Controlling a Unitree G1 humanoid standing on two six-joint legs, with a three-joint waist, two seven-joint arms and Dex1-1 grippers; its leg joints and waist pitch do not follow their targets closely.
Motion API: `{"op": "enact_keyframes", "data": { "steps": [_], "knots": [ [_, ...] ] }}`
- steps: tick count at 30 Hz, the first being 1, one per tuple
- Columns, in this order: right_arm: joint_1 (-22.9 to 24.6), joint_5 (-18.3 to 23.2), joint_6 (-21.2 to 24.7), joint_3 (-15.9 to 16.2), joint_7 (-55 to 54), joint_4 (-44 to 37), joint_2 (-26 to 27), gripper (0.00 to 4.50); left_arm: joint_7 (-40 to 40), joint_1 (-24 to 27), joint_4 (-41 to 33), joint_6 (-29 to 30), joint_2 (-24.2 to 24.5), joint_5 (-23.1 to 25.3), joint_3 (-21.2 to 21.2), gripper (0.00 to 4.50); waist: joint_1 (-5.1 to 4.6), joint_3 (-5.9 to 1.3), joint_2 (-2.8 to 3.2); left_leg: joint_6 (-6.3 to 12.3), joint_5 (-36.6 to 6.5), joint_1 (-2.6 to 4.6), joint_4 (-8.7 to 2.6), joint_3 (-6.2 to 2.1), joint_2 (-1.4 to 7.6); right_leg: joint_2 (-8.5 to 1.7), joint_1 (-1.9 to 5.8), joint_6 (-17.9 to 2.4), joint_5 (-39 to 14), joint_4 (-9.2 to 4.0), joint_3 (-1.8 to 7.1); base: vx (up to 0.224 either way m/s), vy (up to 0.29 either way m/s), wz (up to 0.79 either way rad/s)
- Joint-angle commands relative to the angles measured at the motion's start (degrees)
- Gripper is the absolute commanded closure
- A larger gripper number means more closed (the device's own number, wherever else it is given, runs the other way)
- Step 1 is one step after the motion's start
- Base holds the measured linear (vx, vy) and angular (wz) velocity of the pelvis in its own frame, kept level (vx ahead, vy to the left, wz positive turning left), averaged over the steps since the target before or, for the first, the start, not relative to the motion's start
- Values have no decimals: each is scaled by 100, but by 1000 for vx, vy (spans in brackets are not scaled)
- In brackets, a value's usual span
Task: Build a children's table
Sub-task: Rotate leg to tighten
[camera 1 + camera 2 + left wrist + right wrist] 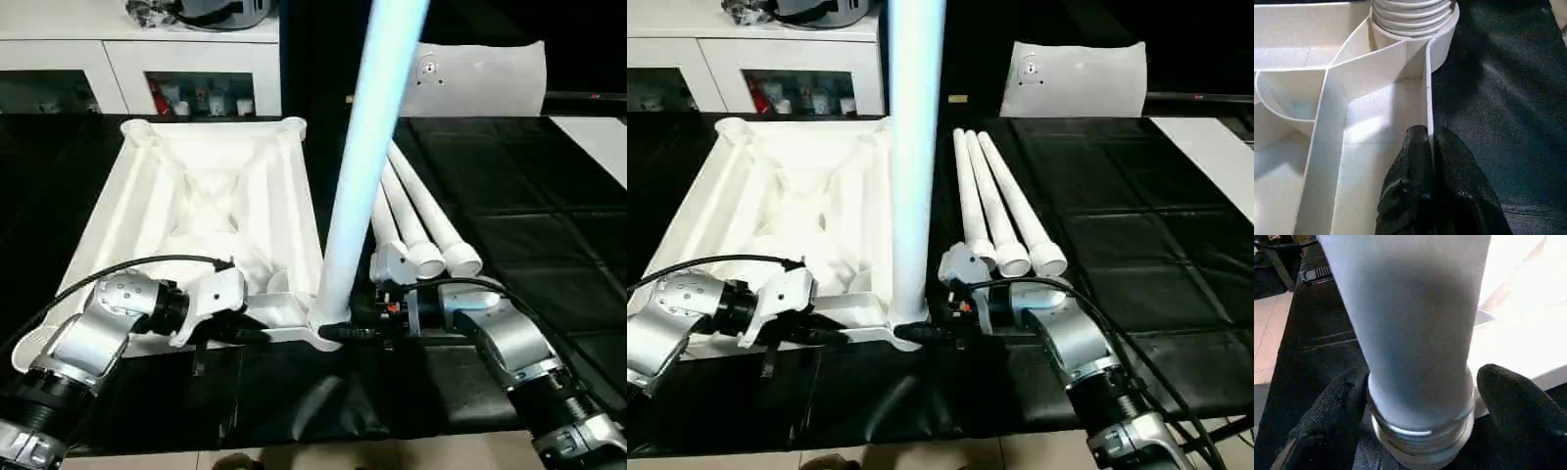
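Observation:
The white table top (147, 211) lies upside down on the black work surface, ribs facing up. One white leg (367, 147) stands upright in the near right corner socket (1442, 36), its threaded end (1420, 435) partly showing. My right gripper (340, 333) is open around the base of this leg, a finger (1327, 421) on each side. My left gripper (257, 333) is shut on the top's near rim wall (1428, 98), close to that socket. Three more legs (421, 225) lie side by side on the surface, right of the top.
A white cabinet (137, 59) with shelves stands behind the work surface. A white padded piece (480, 78) sits at the back right, and a white board (598, 147) at the far right. The surface's front edge (294, 436) runs just below my forearms.

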Motion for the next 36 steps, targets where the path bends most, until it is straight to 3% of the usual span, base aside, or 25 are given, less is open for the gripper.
{"op": "enact_keyframes", "data": {
  "steps": [1, 7, 12, 16, 17, 19, 21, 24, 26, 28, 29, 32, 34, 36],
  "knots": [
    [-104, -9, -46, 18, 62, 79, -10, 107, -125, -55, -2, -81, -22, 40, -129, 450, 1, -342, 101, -117, -1842, 131, -432, -127, 318, -410, 187, -1302, -1326, -434, 215, 0, 0, 0],
    [-118, -10, -24, 27, 97, 108, 20, 165, -134, -38, -14, -77, 12, 30, -125, 450, 0, -338, 93, -127, -1852, 133, -439, -127, 322, -409, 181, -1294, -1352, -439, 216, 0, 0, 0],
    [-71, 40, 63, 19, 103, 79, 72, 174, -93, 4, -48, -23, 5, -14, -82, 450, 1, -338, 88, -122, -1856, 130, -437, -126, 317, -413, 184, -1285, -1392, -443, 217, 0, 0, 0],
    [229, 187, 295, -60, -137, -148, 231, 175, 350, 126, -279, 371, -177, -98, 86, 450, -2, -330, 95, -147, -1922, 139, -449, -128, 329, -417, 173, -1280, -1456, -446, 223, 0, 0, 0],
    [298, 150, 269, -96, -348, -160, 321, 175, 537, 167, -370, 557, -251, -109, 142, 450, -7, -322, 51, -138, -1976, 138, -453, -128, 322, -410, 170, -1253, -1569, -467, 217, 0, 0, 0],
    [413, 75, 324, -244, -1038, -97, 665, 175, 1036, 254, -563, 886, -463, -104, 290, 450, -24, -293, 85, -211, -2090, 129, -467, -137, 322, -421, 140, -1207, -1829, -475, 222, 0, 0, 0],
    [423, 14, 433, -291, -1419, -54, 872, 175, 1284, 305, -735, 1152, -606, -160, 377, 450, -64, -300, 47, -282, -2183, 132, -469, -165, 309, -435, 149, -1075, -2231, -492, 217, 0, 0, 0],
    [346, -85, 711, -445, -2379, 152, 1513, 176, 1950, 394, -1197, 1817, -994, -157, 510, 450, -150, -271, 48, -315, -2255, 110, -478, -179, 296, -432, 120, -977, -2529, -533, 213, 0, 0, 0],
    [260, -180, 779, -508, -3147, 405, 2116, 176, 2663, 426, -1645, 2551, -1505, -5, 573, 450, -228, -272, 31, -336, -2240, 89, -466, -206, 287, -453, 112, -809, -2917, -564, 207, 0, 0, 0],
    [229, -213, 824, -504, -3356, 464, 2280, 176, 2918, 412, -1754, 2751, -1702, 73, 595, 450, -243, -262, 18, -336, -2253, 92, -467, -203, 285, -445, 99, -778, -2991, -587, 201, 0, 0, 0],
    [182, -266, 874, -515, -3640, 535, 2488, 176, 3258, 377, -1860, 2966, -1951, 148, 623, 450, -250, -271, 18, -295, -2303, 131, -445, -196, 274, -427, 66, -705, -3060, -623, 207, 0, 0, 0],
    [48, -392, 852, -663, -4317, 697, 2865, 176, 3783, 305, -1969, 3203, -2346, 378, 494, 450, -270, -285, 35, -279, -2358, 131, -466, -194, 272, -385, 63, -727, -2635, -613, 195, 0, 0, 0],
    [42, -369, 804, -697, -4338, 697, 2903, 120, 3840, 293, -1977, 3233, -2388, 402, 471, 450, -260, -302, 42, -244, -2285, 122, -470, -183, 278, -379, 80, -751, -2316, -594, 207, 0, 0, 0],
    [111, -531, 610, -713, -4393, 584, 2845, 96, 3909, 281, -2010, 3302, -2368, 481, 399, 450, -254, -318, 51, -217, -2130, 100, -473, -169, 283, -370, 105, -811, -1906, -559, 215, 0, 0, 0]
  ]
}}
